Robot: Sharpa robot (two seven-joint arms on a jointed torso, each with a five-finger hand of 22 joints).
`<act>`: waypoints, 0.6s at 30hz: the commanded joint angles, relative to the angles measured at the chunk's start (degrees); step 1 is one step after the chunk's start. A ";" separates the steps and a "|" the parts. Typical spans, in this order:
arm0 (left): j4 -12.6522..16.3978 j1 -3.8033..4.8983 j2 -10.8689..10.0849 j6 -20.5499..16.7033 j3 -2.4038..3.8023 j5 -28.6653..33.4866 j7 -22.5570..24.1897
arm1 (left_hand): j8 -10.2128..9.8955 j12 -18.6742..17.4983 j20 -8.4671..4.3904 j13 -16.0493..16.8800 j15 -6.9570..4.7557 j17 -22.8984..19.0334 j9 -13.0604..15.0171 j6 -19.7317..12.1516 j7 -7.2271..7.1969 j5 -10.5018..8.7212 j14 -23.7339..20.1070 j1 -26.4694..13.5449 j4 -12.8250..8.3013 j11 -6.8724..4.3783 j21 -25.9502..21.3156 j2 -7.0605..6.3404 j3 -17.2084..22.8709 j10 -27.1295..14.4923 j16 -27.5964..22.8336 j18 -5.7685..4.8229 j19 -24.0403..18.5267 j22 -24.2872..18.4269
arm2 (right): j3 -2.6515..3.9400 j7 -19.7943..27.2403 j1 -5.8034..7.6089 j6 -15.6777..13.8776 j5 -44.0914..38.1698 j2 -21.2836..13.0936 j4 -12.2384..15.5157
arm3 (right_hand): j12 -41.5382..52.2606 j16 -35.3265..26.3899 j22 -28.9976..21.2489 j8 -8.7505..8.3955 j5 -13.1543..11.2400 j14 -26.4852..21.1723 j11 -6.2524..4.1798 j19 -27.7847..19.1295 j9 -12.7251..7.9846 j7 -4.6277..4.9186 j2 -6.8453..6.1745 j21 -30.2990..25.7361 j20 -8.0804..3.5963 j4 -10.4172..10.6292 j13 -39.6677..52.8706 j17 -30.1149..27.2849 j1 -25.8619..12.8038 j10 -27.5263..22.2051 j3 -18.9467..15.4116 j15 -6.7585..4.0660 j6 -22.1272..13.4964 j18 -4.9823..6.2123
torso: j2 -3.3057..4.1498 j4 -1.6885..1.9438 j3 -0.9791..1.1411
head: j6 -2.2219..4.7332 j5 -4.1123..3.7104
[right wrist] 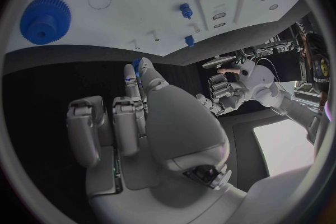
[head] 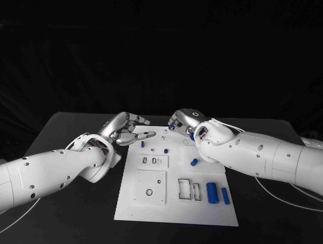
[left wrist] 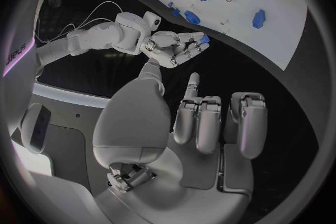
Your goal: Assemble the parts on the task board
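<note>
Head view: right hand (head: 184, 122) pinches blue part (head: 171, 127).

We see a white task board (head: 177, 203) carrying blue parts (head: 212, 193) on a black table (head: 73, 127), and silver hands (head: 128, 129).

One white task board (head: 177, 208) lies on one black table (head: 66, 127). Two white arms reach in, each ending in a silver hand: the left hand (head: 126, 129) and the right hand (head: 184, 121). About eight small blue parts (head: 212, 192) show on the board, though the far ones are small and partly hidden, so the count is uncertain. One blue gear (right wrist: 45, 18) rests on the board.
</note>
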 commanded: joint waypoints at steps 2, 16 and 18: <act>0.48 0.60 0.14 -0.12 0.06 -0.31 0.07 | -0.33 0.14 0.46 15.08 0.39 15.07 -0.06 0.34 0.19 -0.24 5.85 -0.02 0.06 0.28 0.14 0.33 0.30 5.96 0.15 -0.42 6.03 15.09 | 0.04 1.41 0.03 0.19 -0.38 1.20 -1.61 | -0.33 0.23 15.08 0.10 0.17 5.87 -0.91 5.99 0.66 -0.20 0.11 0.26 -0.44 0.23 0.03 15.08 -0.62 1.12 0.30 -0.28 0.71 -0.39 | 0.60 0.50 -0.32 | 0.42 -0.06; 1.84 2.10 -0.16 -0.43 0.04 -0.45 -0.51 | -0.37 0.14 0.47 15.08 0.38 15.07 -0.06 0.39 0.18 -0.30 5.85 -0.01 0.05 0.28 0.14 0.56 0.43 5.96 0.15 -0.42 6.03 15.09 | 0.05 0.84 -0.15 2.31 -1.87 3.51 -5.25 | -0.85 0.23 15.08 -0.26 0.18 5.87 -0.87 5.99 0.57 -0.21 -0.09 0.26 -0.42 0.32 0.02 15.08 -0.56 0.75 0.67 -0.26 0.47 -0.39 | 1.73 1.03 -0.91 | 0.93 0.08; 1.93 2.21 -0.18 -0.46 0.04 -0.61 -0.57 | -0.37 0.14 0.47 15.08 0.38 15.07 -0.06 0.39 0.18 -0.30 5.85 -0.01 0.05 0.28 0.14 0.56 0.43 5.96 0.15 -0.42 6.03 15.09 | 0.05 0.64 -0.17 2.52 -1.97 3.53 -5.42 | -0.88 0.23 15.08 -0.29 0.18 5.87 -0.87 5.99 0.55 -0.21 -0.11 0.26 -0.42 0.33 0.02 15.08 -0.54 0.71 0.71 -0.26 0.43 -0.39 | 1.82 1.12 -0.95 | 0.97 -0.02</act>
